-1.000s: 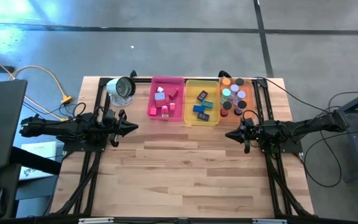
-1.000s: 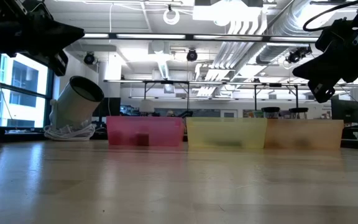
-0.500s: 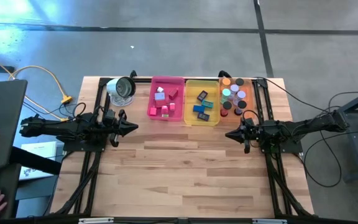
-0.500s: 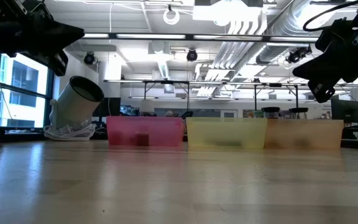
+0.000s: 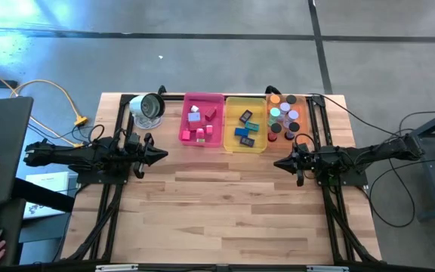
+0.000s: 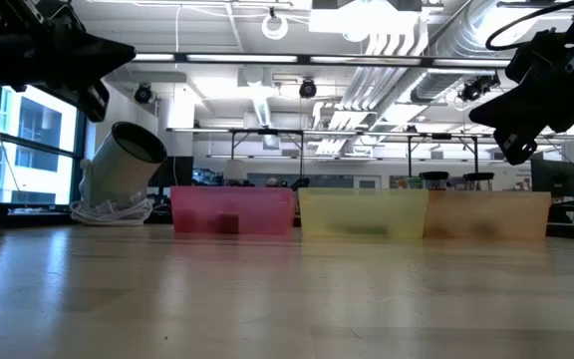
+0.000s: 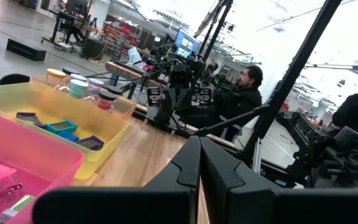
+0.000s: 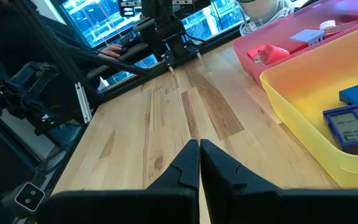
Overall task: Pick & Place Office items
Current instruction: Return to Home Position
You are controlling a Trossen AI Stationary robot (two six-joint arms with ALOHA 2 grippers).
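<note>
both grippers hang empty above the table [image 5: 232, 204], touching nothing. the left gripper [image 5: 159, 156] has its fingers pressed together, tips pointing toward the table's middle. the right gripper [image 5: 279, 163], fingers likewise pressed together, points back at it from the other side, near the orange tray [image 6: 486, 214]. the office items lie in three trays along the far edge: pink and red pieces [image 5: 199, 125] in the pink tray [image 6: 232, 211], blue blocks [image 5: 245, 132] in the yellow tray [image 6: 362, 214], capped bottles in the orange tray. from above, most are too small to tell which way they point. the right wrist view shows a clock [image 8: 351, 127] lying flat, face up. in the low view the tray walls blur their contents to dim shadows, and both grippers are cut off at the upper corners.
</note>
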